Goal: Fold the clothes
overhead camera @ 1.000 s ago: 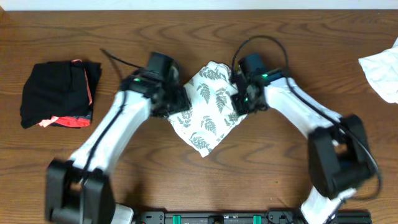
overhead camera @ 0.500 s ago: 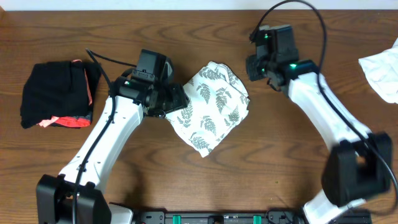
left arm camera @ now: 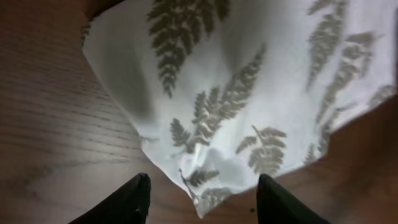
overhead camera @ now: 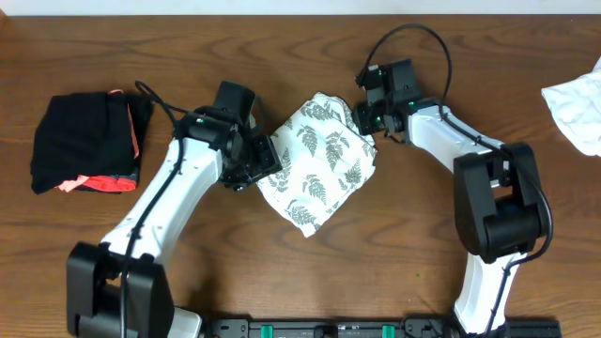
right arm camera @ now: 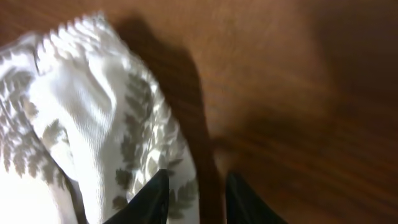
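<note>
Operator A: Overhead status?
Operator B: I read even, bright light; sharp focus; soft shadows under arms.
Operator A: Wrist views?
Operator B: Both blurred. Right: dress casts dark shadow on table; white fabric glares.

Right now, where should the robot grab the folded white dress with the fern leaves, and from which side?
Probably the thin pointed corner of the white fern-print fabric dress, coming from the left arm's side, low along the brown wooden table: that corner lies flat below the open left gripper.
</note>
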Robot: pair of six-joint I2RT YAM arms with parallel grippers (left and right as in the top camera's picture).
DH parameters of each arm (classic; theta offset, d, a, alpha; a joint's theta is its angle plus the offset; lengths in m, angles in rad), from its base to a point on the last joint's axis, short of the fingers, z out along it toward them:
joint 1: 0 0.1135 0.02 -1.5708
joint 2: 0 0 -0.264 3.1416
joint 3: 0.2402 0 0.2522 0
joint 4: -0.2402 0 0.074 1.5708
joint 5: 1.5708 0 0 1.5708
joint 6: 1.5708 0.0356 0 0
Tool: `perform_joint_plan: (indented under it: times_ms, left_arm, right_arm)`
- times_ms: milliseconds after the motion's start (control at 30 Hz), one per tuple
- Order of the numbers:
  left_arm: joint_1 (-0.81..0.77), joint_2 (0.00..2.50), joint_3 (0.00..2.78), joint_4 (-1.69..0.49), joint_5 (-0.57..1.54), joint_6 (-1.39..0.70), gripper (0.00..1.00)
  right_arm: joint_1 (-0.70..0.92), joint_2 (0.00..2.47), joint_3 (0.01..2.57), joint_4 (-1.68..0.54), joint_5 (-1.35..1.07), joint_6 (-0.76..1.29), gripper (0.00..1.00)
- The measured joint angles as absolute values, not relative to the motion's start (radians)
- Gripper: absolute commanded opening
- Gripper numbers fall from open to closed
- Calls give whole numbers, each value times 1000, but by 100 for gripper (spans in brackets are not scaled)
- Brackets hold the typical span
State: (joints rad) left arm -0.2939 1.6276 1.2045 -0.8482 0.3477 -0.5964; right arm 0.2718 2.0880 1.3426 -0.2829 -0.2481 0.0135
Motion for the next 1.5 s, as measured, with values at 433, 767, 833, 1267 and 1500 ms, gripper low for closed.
perform_joint_plan:
  times_ms: [433, 767, 833, 1267, 1500]
  left_arm:
    - [-294, 1891, 1203, -741, 334, -603, 55]
    - [-283, 1903, 1202, -599, 330, -558, 55]
    - [-282, 1903, 1202, -600, 330, -543, 55]
    - [-188, 1904, 1220, -667, 337, -408, 55]
    - [-155, 1822, 1248, -680, 334, -335, 56]
  right_arm:
    - [333, 2098, 1351, -520, -472, -31, 21]
    - [371, 2098, 1352, -603, -501, -50, 15]
    - [371, 2098, 1352, -606, -502, -52, 14]
    - [272, 2077, 1351, -677, -444, -38, 12]
    - [195, 1901, 1337, -630, -300, -41, 12]
